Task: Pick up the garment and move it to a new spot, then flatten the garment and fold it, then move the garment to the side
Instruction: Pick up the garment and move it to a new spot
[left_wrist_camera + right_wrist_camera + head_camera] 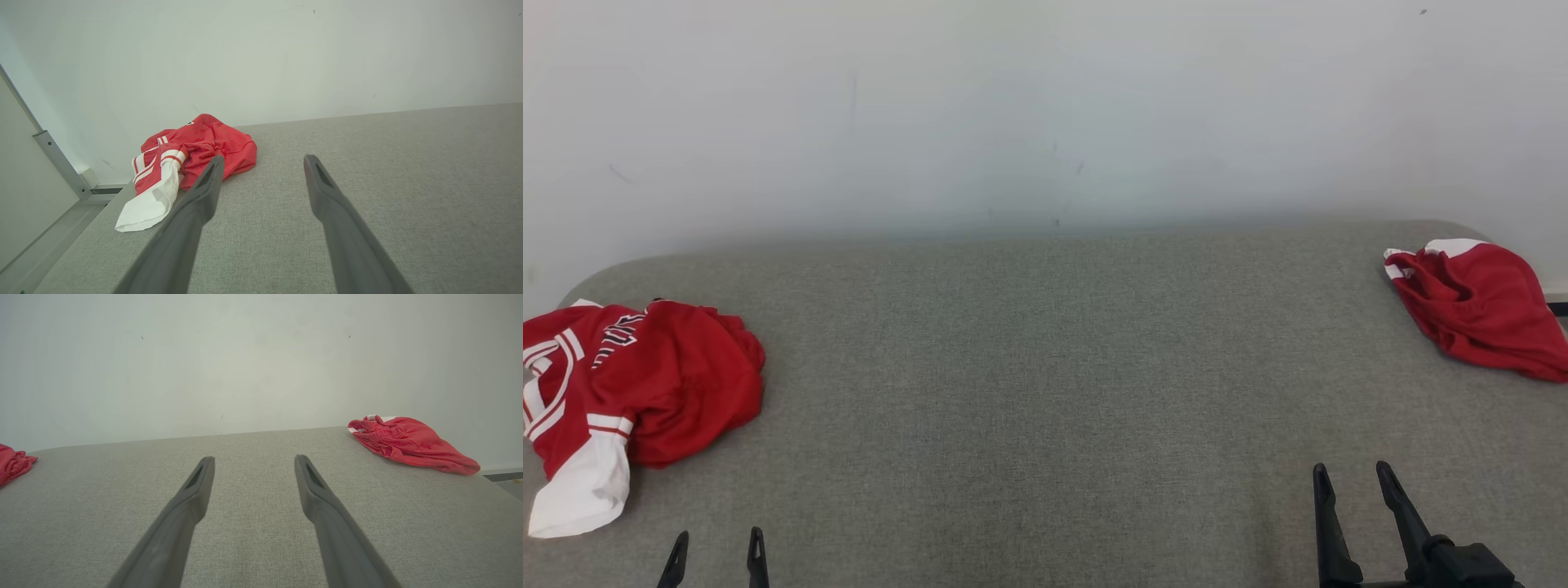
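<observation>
Task judged not begun. The left tool [716,541] and right tool [1352,472] both stand released and empty at the near edge of the surface [1045,367]. A crumpled red-and-white jersey [670,376] lies at the left edge. A second red garment [1478,314] lies bunched at the far right corner. Pickup, relocation, flattening, folding and setting aside all remain.
</observation>
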Available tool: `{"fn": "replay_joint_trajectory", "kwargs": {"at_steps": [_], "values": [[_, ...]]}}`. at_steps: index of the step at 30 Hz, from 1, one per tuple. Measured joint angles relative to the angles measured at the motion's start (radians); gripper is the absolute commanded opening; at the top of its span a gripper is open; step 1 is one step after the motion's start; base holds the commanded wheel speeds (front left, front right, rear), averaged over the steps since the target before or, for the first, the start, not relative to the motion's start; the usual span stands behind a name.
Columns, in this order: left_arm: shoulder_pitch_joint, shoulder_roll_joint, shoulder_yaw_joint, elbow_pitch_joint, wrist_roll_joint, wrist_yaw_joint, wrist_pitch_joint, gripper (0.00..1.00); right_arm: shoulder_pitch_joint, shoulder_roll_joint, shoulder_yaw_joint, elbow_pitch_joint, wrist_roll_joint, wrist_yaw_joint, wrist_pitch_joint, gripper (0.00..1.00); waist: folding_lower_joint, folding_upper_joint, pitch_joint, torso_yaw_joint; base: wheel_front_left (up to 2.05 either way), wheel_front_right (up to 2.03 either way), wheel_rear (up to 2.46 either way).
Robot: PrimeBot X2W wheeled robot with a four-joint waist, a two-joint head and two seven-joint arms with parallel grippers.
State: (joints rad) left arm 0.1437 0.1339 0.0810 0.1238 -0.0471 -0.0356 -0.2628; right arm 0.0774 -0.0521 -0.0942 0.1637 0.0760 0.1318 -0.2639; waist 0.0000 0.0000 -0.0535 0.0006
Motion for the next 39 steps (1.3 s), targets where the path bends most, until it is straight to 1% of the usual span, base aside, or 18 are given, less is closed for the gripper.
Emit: {"fn": "replay_joint_trajectory", "kwargs": {"at_steps": [7, 14, 22, 34, 39], "values": [[-0.001, 0.001, -0.006, 0.002, -0.003, 0.002, 0.0, 1.0, 0.005, 0.0, -0.004, 0.002, 0.002, 0.0, 0.0, 1.0, 0.0, 0.0, -0.001, 0.021, 0.0, 0.0, 0.0], [-0.001, 0.008, -0.006, 0.006, -0.007, 0.006, 0.0, 1.0, 0.015, 0.0, -0.003, 0.005, 0.019, 0.0, 0.0, 1.0, 0.0, 0.0, -0.002, 0.079, 0.0, 0.0, 0.0], [-0.001, 0.014, -0.005, 0.014, -0.015, 0.01, 0.0, 1.0, 0.026, 0.0, 0.002, 0.014, 0.035, 0.0, 0.0, 1.0, 0.0, 0.0, -0.001, 0.18, 0.0, 0.0, 0.0], [0.009, 0.029, 0.001, 0.009, -0.025, 0.026, 0.008, 1.0, 0.035, 0.0, 0.01, 0.022, 0.044, 0.0, 0.0, 1.0, 0.0, 0.0, -0.003, 0.355, 0.0, 0.0, 0.0], [0.011, 0.033, 0.005, 0.013, -0.04, 0.028, 0.008, 1.0, 0.034, 0.001, 0.01, 0.021, 0.044, 0.0, 0.0, 1.0, 0.0, 0.0, 0.001, 0.415, 0.0, 0.0, 0.0]]}}
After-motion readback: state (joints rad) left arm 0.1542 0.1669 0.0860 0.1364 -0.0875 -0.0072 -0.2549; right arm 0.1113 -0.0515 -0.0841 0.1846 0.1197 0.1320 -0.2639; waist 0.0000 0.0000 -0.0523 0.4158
